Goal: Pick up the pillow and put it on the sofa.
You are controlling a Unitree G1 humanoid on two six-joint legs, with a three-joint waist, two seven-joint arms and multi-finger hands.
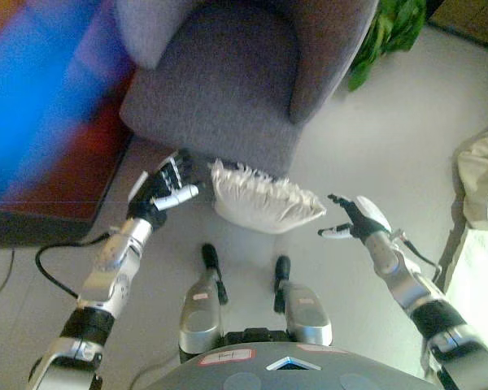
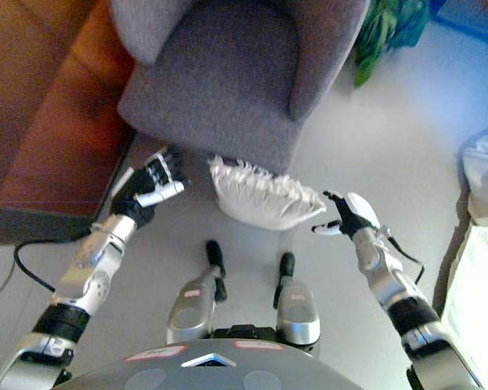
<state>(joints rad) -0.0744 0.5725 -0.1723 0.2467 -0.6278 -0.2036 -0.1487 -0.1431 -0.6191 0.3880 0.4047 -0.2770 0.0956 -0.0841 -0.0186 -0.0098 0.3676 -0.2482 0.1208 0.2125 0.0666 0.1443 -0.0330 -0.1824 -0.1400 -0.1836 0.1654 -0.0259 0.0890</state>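
Observation:
A white fringed pillow (image 1: 264, 201) lies on the floor against the front of a grey sofa chair (image 1: 220, 81). My left hand (image 1: 169, 185) is open just left of the pillow, its fingers close to the pillow's left end. My right hand (image 1: 354, 219) is open just right of the pillow's right end, a small gap apart. Both hands hold nothing. The pillow (image 2: 263, 197) and both hands, left (image 2: 153, 184) and right (image 2: 346, 218), also show in the right eye view.
A green plant (image 1: 388, 32) stands behind the sofa's right arm. A red-brown object (image 2: 49, 114) lies left of the sofa. Pale cloth-covered furniture (image 1: 484, 219) stands at the right edge.

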